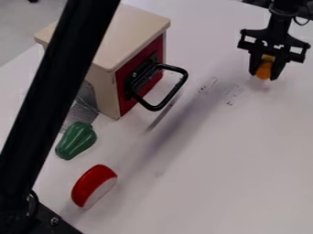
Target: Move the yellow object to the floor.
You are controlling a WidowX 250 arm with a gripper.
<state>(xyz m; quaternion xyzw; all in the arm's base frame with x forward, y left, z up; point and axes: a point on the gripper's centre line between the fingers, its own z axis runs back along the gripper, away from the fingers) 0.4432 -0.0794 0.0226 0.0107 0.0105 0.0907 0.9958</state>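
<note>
End effector point(264, 73), black: pointing down over the bench point(214, 183), on the handle side of the cabinet point(136, 32) and well apart from it; two fingers pinching the yellow object point(264, 70). Yellow object: small, partly hidden by the fingers; yellow above, orange at the rounded lower end; likewise well apart from the cabinet; contact with bench indeterminable.
</note>
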